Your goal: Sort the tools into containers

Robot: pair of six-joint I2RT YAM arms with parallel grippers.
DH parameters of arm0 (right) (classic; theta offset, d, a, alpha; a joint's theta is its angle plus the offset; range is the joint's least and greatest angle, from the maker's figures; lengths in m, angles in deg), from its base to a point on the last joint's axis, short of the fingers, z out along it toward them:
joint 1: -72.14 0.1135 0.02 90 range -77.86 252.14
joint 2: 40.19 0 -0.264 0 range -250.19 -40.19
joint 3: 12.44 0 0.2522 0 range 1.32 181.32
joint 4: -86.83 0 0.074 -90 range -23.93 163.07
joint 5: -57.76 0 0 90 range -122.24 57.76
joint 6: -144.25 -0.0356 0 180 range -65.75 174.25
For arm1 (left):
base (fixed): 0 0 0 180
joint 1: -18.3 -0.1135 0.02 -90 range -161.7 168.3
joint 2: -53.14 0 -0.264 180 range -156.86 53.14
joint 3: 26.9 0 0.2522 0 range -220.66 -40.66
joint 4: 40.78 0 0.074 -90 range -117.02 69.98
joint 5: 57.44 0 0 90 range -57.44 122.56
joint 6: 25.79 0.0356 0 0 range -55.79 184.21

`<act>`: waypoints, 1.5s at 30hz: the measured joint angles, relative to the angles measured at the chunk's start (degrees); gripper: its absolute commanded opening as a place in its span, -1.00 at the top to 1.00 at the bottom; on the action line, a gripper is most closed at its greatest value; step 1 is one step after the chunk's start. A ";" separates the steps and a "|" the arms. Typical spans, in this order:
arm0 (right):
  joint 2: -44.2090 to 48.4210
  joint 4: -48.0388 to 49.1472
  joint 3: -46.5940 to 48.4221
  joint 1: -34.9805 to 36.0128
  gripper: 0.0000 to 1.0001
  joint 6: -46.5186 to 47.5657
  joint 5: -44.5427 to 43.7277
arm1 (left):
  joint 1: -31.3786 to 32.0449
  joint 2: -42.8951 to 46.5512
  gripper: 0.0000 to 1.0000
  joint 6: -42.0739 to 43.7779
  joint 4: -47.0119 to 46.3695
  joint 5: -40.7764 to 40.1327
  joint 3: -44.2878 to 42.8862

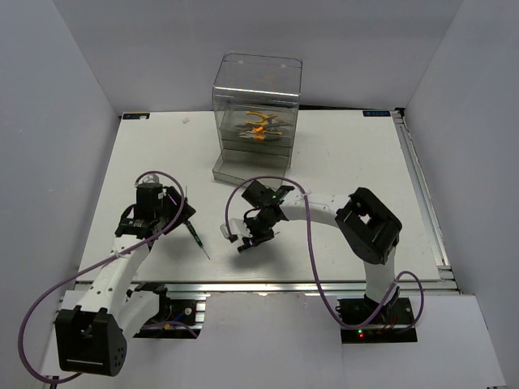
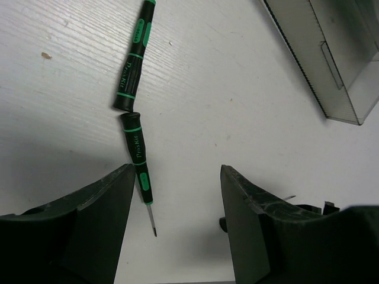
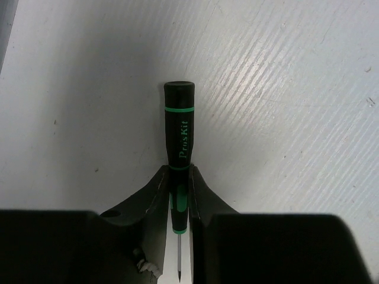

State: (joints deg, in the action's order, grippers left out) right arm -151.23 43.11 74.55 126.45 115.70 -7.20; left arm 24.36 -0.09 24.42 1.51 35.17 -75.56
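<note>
Two black-green screwdrivers lie end to end on the white table in the left wrist view, one farther off [image 2: 133, 59] and one nearer [image 2: 137, 155] with its thin shaft beside my left finger. My left gripper [image 2: 176, 174] is open and empty just above them; in the top view it [image 1: 180, 215] sits by the nearer screwdriver [image 1: 195, 236]. My right gripper [image 3: 179, 177] is shut on a third screwdriver [image 3: 179, 133], its handle sticking out past the fingers; in the top view it [image 1: 247, 239] is at mid-table. Orange pliers [image 1: 261, 126] lie inside the clear drawer box [image 1: 256, 77].
The box's lowest drawer [image 1: 243, 172] is pulled out toward the arms; its corner shows in the left wrist view [image 2: 331, 71]. The table's metal front rail [image 1: 268, 285] runs just below both grippers. White walls stand on three sides.
</note>
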 measured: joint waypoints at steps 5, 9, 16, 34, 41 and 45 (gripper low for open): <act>0.00 -1.88 1.31 -0.20 0.96 0.02 -0.44 | -0.33 -4.11 -0.41 3.21 1.16 -0.74 -3.08; 0.42 -5.46 5.31 -2.21 0.97 0.04 0.79 | -0.35 -9.86 -0.40 6.88 1.40 -0.81 -6.91; 4.61 -6.25 17.40 -8.94 1.00 -4.24 2.29 | -0.35 -18.25 -0.39 12.39 1.44 -3.30 -11.37; -10.67 11.65 27.50 -16.83 -0.04 -27.02 -15.89 | -0.37 -28.17 -0.30 18.67 0.17 -5.18 -16.04; -12.04 10.49 29.24 -18.01 -0.55 -26.43 -11.52 | -0.37 -32.50 -0.14 19.71 -0.24 -5.33 -16.63; -8.87 4.57 29.33 -19.82 -0.56 -20.44 -0.09 | -0.37 -34.80 -0.02 19.85 -0.28 -5.92 -17.81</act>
State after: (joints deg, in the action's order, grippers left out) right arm -160.10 47.68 103.89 106.62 95.27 -7.29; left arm 23.99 -34.89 44.27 1.23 29.24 -93.37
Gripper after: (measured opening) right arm 0.780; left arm 0.547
